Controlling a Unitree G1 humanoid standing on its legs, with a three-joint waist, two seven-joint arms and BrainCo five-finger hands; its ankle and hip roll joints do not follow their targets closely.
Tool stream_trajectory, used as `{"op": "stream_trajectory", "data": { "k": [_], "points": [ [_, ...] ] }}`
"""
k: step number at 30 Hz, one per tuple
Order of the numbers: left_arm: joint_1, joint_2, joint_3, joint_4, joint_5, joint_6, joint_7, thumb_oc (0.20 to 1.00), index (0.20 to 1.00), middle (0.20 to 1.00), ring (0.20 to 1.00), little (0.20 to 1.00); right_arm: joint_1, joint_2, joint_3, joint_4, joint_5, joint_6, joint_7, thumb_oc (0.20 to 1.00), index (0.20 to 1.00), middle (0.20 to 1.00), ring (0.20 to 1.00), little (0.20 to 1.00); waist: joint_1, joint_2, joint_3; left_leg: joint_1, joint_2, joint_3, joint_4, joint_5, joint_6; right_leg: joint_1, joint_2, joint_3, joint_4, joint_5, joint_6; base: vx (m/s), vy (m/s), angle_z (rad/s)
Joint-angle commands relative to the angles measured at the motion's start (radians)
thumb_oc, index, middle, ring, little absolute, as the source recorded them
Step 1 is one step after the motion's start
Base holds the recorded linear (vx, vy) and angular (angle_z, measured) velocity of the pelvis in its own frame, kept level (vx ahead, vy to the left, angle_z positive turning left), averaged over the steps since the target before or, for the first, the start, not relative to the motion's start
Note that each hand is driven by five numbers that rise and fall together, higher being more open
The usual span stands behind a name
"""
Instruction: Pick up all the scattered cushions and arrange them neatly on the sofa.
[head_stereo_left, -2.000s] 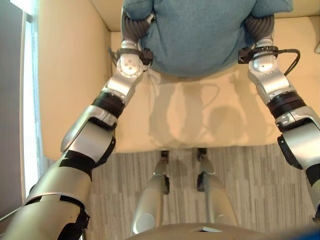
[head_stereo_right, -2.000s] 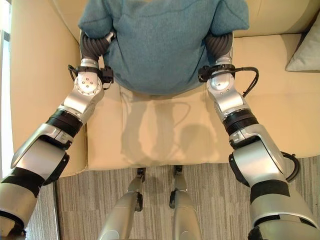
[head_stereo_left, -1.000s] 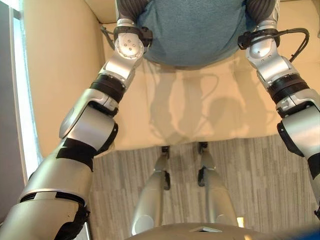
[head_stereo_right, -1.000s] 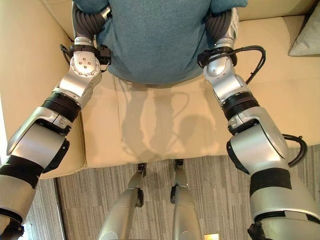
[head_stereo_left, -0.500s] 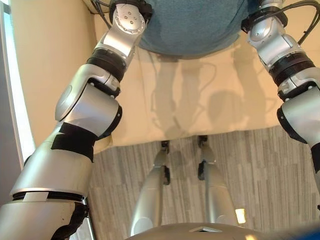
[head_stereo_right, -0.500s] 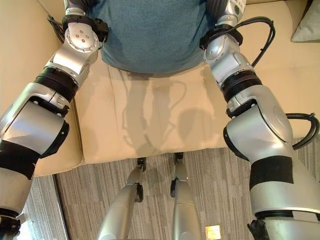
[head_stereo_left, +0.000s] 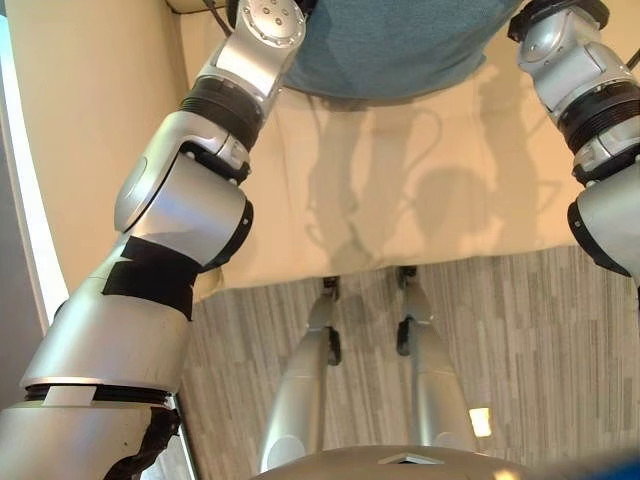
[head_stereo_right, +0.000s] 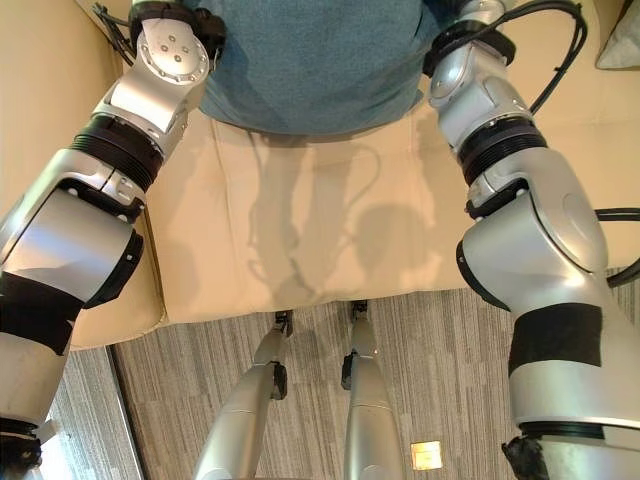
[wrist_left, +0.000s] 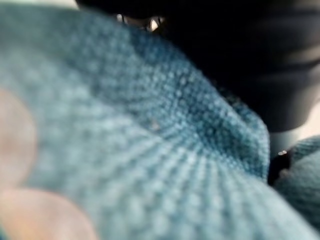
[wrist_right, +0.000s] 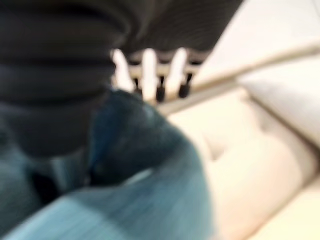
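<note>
A teal knitted cushion (head_stereo_left: 390, 50) hangs over the cream sofa seat (head_stereo_left: 420, 200), carried between my two arms, which reach forward on either side of it. In the left wrist view its weave (wrist_left: 150, 150) lies right against my left hand (wrist_left: 240, 60). Along the cushion's other edge (wrist_right: 125, 200), my right hand (wrist_right: 150, 70) holds straight, dark-tipped fingers, with the sofa's back beyond them. The cushion's far half runs past the top of both eye views.
The sofa's left armrest (head_stereo_left: 90, 150) rises beside my left arm. A pale grey cushion (head_stereo_right: 622, 45) lies at the far right of the seat. Grey striped carpet (head_stereo_right: 200, 400) runs along the sofa's front edge.
Both arms have stretched farther forward, carrying the teal cushion toward the sofa's back. Both wrists now sit at the top of the eye views. The camera has shifted too.
</note>
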Motion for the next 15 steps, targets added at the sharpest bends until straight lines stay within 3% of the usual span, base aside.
{"op": "stream_trajectory", "data": {
  "k": [1, 6, 7, 15],
  "points": [
    [-0.188, -0.103, -0.083, 0.09, 0.146, -0.001, 0.012, 1.0, 1.0, 1.0, 1.0, 1.0, -0.14, 0.07, 0.055, 0.129, -0.088, 0.01, -0.053, 1.0, 1.0, 1.0, 1.0, 1.0, 0.0, 0.023, -0.013, 0.004, -0.004, -0.045, -0.003, -0.107, -0.057, 0.051, -0.03, -0.002, 0.029, -0.128, 0.108, 0.0, 0.0, 0.0],
    [-0.202, -0.062, -0.101, 0.126, 0.231, 0.058, 0.098, 1.0, 1.0, 1.0, 1.0, 1.0, -0.145, 0.056, 0.047, 0.147, -0.103, 0.032, -0.109, 1.0, 1.0, 1.0, 1.0, 1.0, -0.005, 0.024, -0.021, 0.01, 0.0, -0.044, -0.009, -0.103, -0.058, 0.053, -0.028, -0.002, 0.026, -0.126, 0.107, 0.0, -0.003, -0.02],
    [-0.224, -0.018, -0.123, 0.142, 0.259, 0.068, 0.124, 1.0, 1.0, 1.0, 1.0, 1.0, -0.159, 0.049, 0.044, 0.158, -0.098, 0.028, -0.123, 1.0, 1.0, 1.0, 1.0, 1.0, -0.01, 0.025, -0.029, 0.005, 0.003, -0.04, -0.018, -0.097, -0.061, 0.044, -0.025, -0.003, 0.021, -0.122, 0.108, 0.02, -0.001, -0.05],
    [-0.272, 0.124, -0.122, 0.184, 0.176, 0.059, 0.128, 1.0, 1.0, 1.0, 1.0, 1.0, -0.203, -0.046, 0.049, 0.197, -0.025, 0.02, -0.131, 1.0, 1.0, 1.0, 1.0, 1.0, -0.015, 0.026, -0.049, 0.001, 0.008, -0.037, -0.04, -0.084, -0.067, 0.037, -0.019, -0.01, 0.009, -0.116, 0.111, 0.0, 0.0, -0.01]
  ]
}}
